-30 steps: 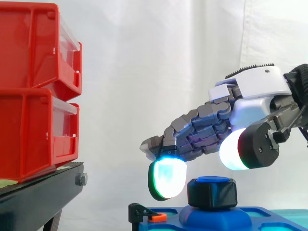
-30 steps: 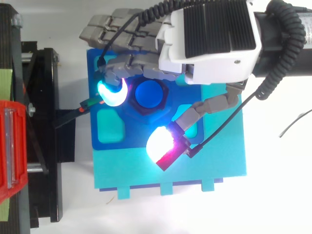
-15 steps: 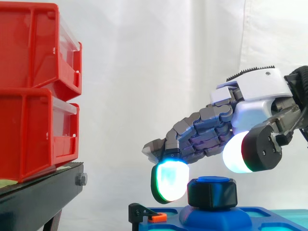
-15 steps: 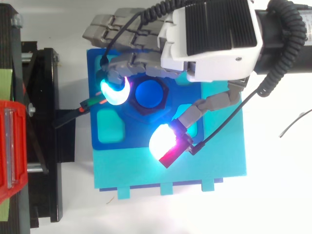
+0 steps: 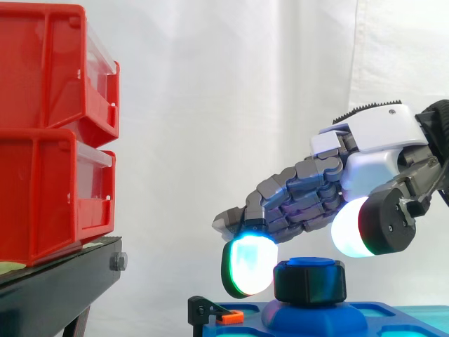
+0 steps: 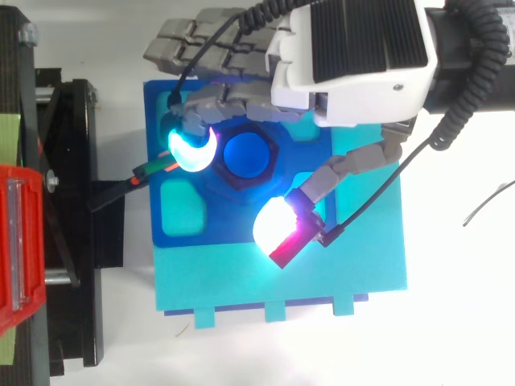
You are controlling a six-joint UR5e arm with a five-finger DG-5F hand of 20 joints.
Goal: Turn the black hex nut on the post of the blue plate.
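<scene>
— Judging from the side view, where is the black hex nut (image 5: 309,282) seated?
— On the blue post (image 6: 245,154) of the blue plate (image 6: 181,233), beneath the hand (image 5: 379,140).
— How are the fingers (image 5: 295,200) held?
— Bent and spread. One glowing pad (image 5: 247,265) is set just beside the nut, toward the red bins (image 5: 49,133); the thumb pad (image 5: 347,228) is raised apart. Nothing is pinched.

Robotics laboratory test bench. Evidence: plain white curtain (image 5: 245,84) as backdrop; stacked red bins (image 5: 49,140) on a black stand (image 5: 56,288); a blue plate (image 6: 225,227) on a teal base (image 6: 282,281) on a white tabletop (image 6: 459,305); a robot hand (image 6: 354,48) with glowing pads (image 5: 249,263) above it.
</scene>
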